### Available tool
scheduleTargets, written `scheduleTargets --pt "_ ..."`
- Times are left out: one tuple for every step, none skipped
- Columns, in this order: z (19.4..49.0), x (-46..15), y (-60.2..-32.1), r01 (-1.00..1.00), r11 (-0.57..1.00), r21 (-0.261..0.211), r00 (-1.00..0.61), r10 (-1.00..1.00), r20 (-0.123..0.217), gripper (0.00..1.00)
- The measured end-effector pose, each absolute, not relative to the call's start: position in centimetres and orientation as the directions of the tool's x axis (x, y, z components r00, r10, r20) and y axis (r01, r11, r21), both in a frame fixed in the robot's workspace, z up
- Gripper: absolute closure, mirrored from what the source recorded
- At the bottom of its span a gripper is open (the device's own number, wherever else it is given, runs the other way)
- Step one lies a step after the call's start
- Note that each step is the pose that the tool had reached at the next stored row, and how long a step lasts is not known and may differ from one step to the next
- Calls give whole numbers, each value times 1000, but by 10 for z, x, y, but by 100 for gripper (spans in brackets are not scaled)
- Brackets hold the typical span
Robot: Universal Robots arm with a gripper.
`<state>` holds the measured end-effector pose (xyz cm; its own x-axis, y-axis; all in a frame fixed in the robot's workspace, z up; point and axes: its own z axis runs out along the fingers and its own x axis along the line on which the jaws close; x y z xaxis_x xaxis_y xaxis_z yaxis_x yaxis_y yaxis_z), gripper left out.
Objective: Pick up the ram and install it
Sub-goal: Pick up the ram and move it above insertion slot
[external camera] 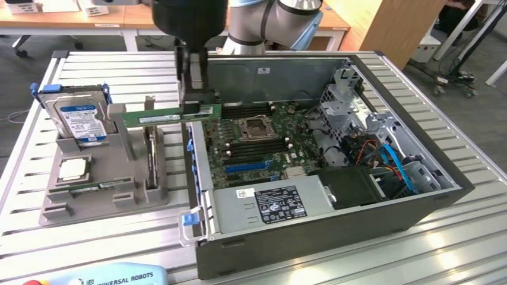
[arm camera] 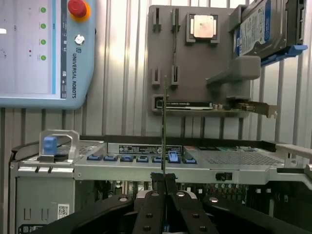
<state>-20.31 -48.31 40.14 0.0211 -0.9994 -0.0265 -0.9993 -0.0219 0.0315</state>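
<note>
The ram (external camera: 162, 116) is a long green strip with a white label, held level in the air and on edge. My gripper (external camera: 196, 107) is shut on it near the end that faces the case. The strip hangs over the left wall of the open computer case (external camera: 317, 231), between the grey parts holder (external camera: 103, 193) and the motherboard (external camera: 257, 142). In the wrist view the ram (arm camera: 164, 122) appears edge-on as a thin line rising from my gripper (arm camera: 164, 178). Dark memory slots (external camera: 247, 110) lie beside the processor socket (external camera: 257, 127), below and to the exterior view's right of the strip.
The holder carries a blue-labelled hard drive (external camera: 79, 119), a square silver processor chip (external camera: 73, 169) and a flat strip (arm camera: 187, 104). A power supply (external camera: 269, 205) and cables (external camera: 392, 160) fill the case's near side. A teach pendant (external camera: 111, 276) lies at the table's front edge.
</note>
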Motion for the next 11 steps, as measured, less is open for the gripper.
scheduleTargets --pt "401 -199 -483 -999 -22 31 21 -999 -27 89" --pt "401 -194 -483 -999 -22 31 21 -999 -27 89" --pt "401 -189 -483 -999 -22 31 21 -999 -27 89" --pt "401 -185 -483 -999 -22 31 21 -999 -27 89" --pt "401 -180 -483 -999 -22 31 21 -999 -27 89" --pt "401 -176 -483 -999 -22 31 21 -999 -27 89" --pt "401 -171 -483 -999 -22 32 21 -999 -27 89" --pt "401 -167 -483 -999 -22 31 21 -999 -27 89" --pt "401 -162 -483 -999 -22 31 21 -999 -27 89" --pt "401 -158 -483 -999 -22 31 21 -999 -27 89" --pt "401 -153 -483 -999 -22 31 21 -999 -27 89"
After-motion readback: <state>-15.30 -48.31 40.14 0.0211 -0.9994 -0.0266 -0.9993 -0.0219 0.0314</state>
